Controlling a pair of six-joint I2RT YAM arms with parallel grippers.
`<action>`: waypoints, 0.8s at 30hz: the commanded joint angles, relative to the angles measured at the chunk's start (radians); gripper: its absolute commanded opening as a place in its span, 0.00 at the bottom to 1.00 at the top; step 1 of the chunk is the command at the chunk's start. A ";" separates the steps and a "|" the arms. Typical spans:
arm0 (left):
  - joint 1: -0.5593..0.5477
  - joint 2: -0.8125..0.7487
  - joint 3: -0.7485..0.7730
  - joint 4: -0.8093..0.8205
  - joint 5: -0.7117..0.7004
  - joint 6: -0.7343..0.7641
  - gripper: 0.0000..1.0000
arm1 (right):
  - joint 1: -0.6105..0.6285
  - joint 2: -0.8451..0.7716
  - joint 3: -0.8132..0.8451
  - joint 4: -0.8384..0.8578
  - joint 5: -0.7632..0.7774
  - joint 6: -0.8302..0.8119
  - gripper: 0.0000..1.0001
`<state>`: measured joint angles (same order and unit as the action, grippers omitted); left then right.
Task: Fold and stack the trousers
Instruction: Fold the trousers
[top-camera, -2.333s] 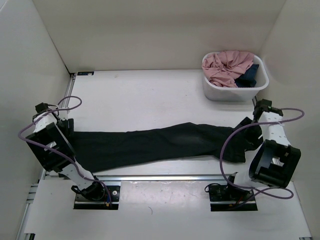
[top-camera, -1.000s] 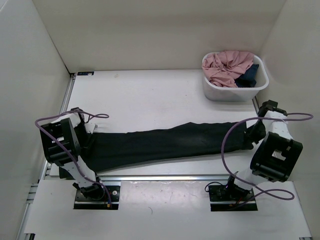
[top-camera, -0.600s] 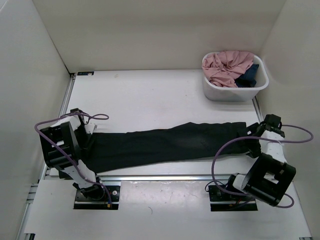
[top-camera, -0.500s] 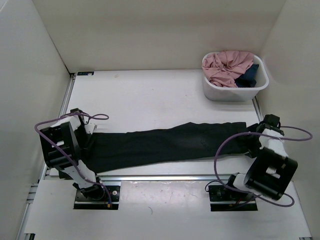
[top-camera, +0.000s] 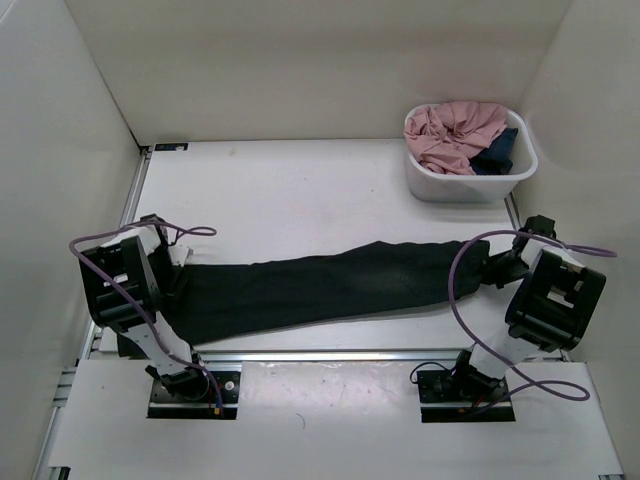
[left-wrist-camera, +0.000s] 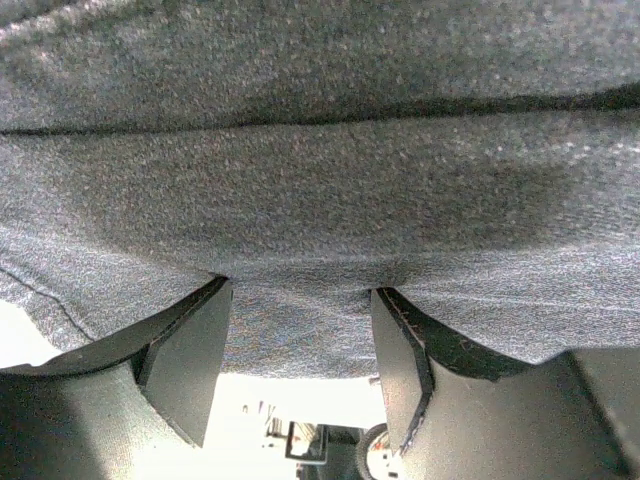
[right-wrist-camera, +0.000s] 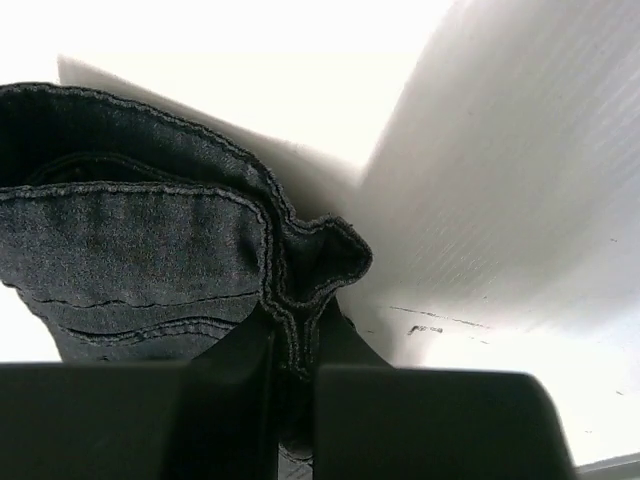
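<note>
Trousers (top-camera: 320, 285) lie stretched across mid-frame, left to right. Right gripper (right-wrist-camera: 293, 350) is clamped on a thin bit of their stitched edge, so a hard pull may slip it. Left gripper (left-wrist-camera: 300, 335) straddles cloth w/ jaws apart. It's not pinched, so that end could drop & skew the fold.

Trousers (left-wrist-camera: 320, 200) overfill left wrist view — top, sides cut off.
</note>
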<state>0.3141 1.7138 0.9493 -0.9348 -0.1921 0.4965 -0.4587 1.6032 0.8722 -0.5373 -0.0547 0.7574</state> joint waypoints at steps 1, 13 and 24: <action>0.013 0.066 0.049 0.289 -0.007 0.007 0.69 | -0.032 0.028 -0.065 0.109 0.128 0.022 0.00; -0.104 0.204 0.575 0.055 0.239 -0.070 0.77 | -0.051 -0.284 0.128 -0.046 0.421 -0.176 0.00; -0.041 0.208 0.528 0.028 0.235 -0.079 0.80 | 0.151 -0.316 0.230 -0.067 0.513 -0.363 0.00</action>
<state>0.2691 1.9118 1.5070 -0.8886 -0.0013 0.4316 -0.4210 1.3228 0.9947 -0.5915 0.3630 0.5083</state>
